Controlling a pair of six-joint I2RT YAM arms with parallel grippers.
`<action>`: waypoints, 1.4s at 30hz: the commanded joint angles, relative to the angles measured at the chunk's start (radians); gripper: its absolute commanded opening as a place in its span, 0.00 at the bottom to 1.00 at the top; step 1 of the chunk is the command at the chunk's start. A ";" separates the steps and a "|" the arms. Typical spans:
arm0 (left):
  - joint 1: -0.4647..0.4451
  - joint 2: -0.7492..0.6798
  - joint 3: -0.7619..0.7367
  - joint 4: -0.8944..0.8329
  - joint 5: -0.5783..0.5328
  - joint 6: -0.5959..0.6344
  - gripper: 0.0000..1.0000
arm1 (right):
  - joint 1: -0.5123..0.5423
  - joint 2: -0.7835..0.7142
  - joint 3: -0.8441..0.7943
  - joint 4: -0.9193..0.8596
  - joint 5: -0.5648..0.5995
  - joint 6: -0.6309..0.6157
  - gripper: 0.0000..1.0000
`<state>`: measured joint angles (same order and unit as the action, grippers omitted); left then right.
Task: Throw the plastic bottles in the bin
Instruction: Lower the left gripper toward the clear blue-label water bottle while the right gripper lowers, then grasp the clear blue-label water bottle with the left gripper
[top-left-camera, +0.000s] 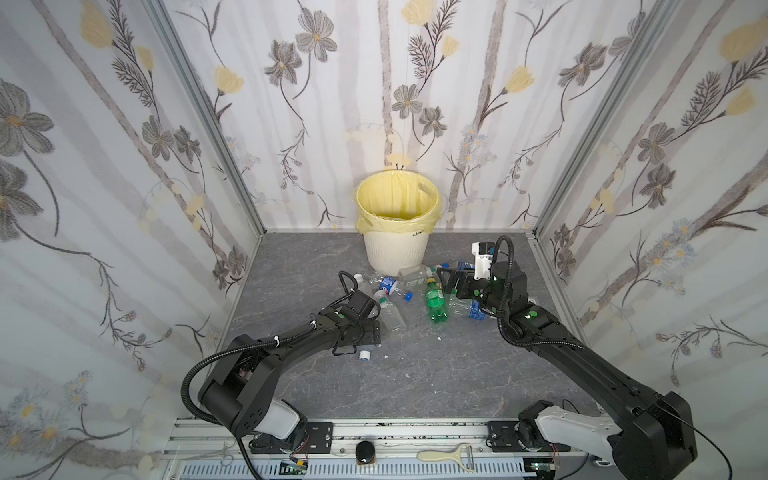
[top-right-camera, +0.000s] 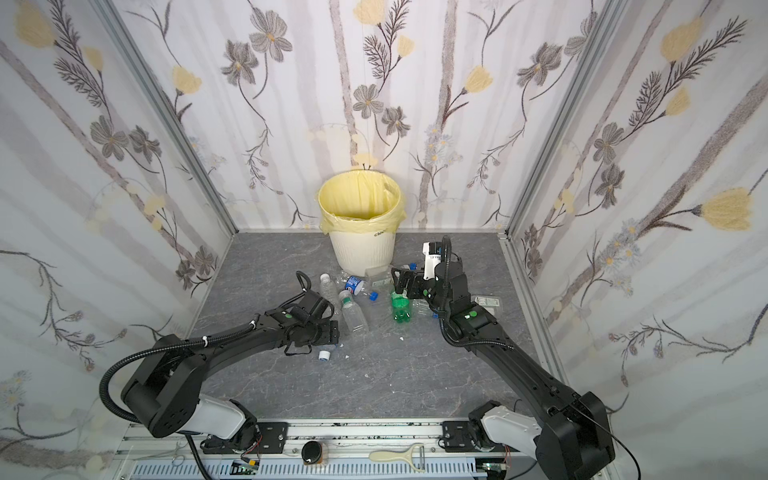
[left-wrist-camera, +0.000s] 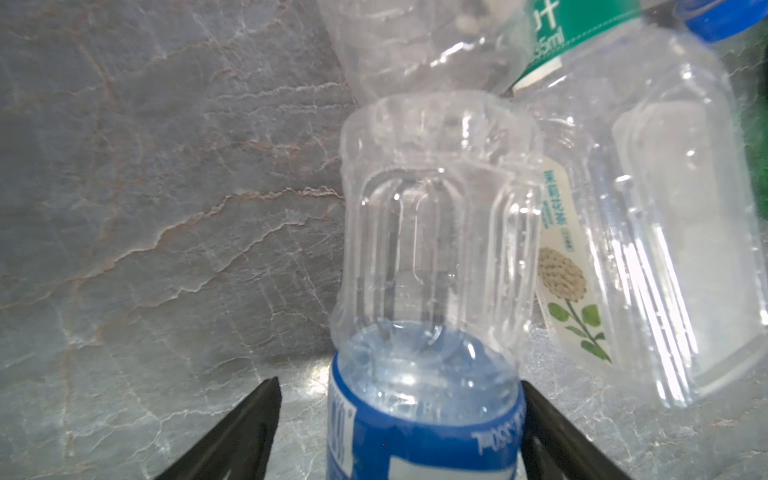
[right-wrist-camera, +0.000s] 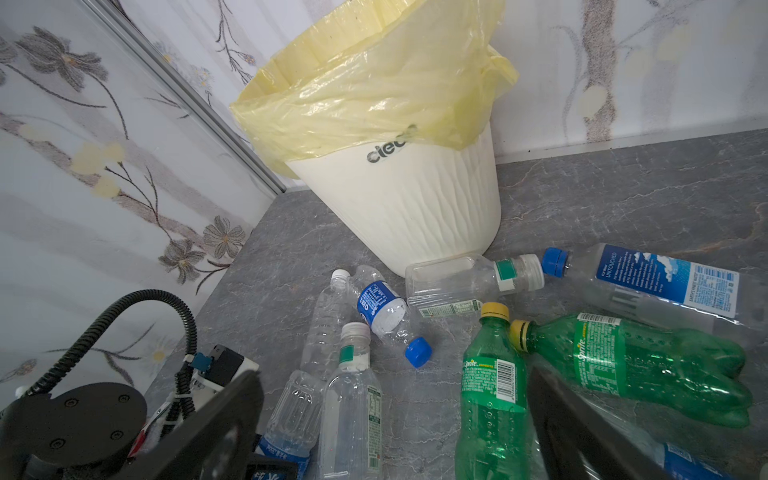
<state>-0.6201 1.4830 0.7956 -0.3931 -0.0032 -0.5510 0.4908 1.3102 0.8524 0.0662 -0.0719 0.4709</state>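
Note:
The bin (top-left-camera: 397, 249) (top-right-camera: 361, 253) (right-wrist-camera: 415, 199) stands at the back wall, its yellow bag folded over the rim. Several plastic bottles lie in front of it. My left gripper (left-wrist-camera: 399, 382) straddles a clear bottle with a blue label (left-wrist-camera: 424, 432). One finger touches the label and the other stands apart, so it is open. In both top views its fingers are hidden under its wrist (top-left-camera: 360, 332). My right gripper (right-wrist-camera: 395, 372) (top-left-camera: 446, 282) is open and empty, hovering over a green bottle (right-wrist-camera: 490, 399) (top-left-camera: 435, 305) (top-right-camera: 401, 309) and a clear one (right-wrist-camera: 353, 407).
A second green bottle (right-wrist-camera: 648, 370), a blue-labelled bottle (right-wrist-camera: 665, 282) and a clear one (right-wrist-camera: 457, 278) lie near the bin's foot. A white cap (top-left-camera: 365, 355) lies just in front of the left gripper. Flowered walls close three sides. A peeler (top-left-camera: 446, 455) rests on the front rail.

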 joint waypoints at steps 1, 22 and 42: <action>-0.001 0.012 0.006 0.007 -0.015 0.014 0.82 | 0.002 0.000 -0.012 0.062 0.002 0.023 1.00; -0.010 -0.077 -0.009 0.011 -0.017 0.025 0.66 | 0.002 0.040 -0.015 0.083 -0.050 0.078 1.00; -0.125 -0.220 0.185 0.095 -0.049 0.168 0.67 | 0.003 0.094 0.053 0.129 -0.189 0.227 1.00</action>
<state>-0.7322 1.2671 0.9600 -0.3546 -0.0330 -0.4175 0.4927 1.3975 0.8909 0.1471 -0.2150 0.6521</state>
